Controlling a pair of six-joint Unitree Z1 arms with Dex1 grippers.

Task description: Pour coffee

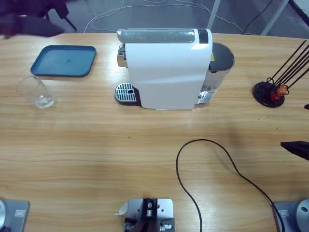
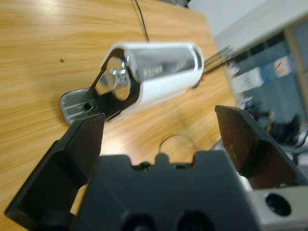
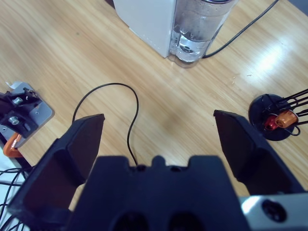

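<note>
On the desk (image 1: 145, 154), nothing gripped yet — both claws released
Glass (image 1: 36, 93) stands far left beside the tray (image 1: 63, 60), coffee not visible in it; next, left claw (image 2: 159, 139) must reach it — right claw (image 3: 159, 139) idle

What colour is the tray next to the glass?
Blue. The tray shows best in the high view, behind the glass.

- Looks like a robotics lab or test room, not a kitchen.
- Long wooden table (image 1: 96, 145) bearing a white capsule coffee machine (image 1: 166, 70) and its loose black cable (image 1: 212, 164).
- Beyond the left gripper (image 2: 159, 139): blurred shelving and office clutter (image 2: 274, 96).
- Grey floor with trailing cables (image 1: 145, 12).
</note>
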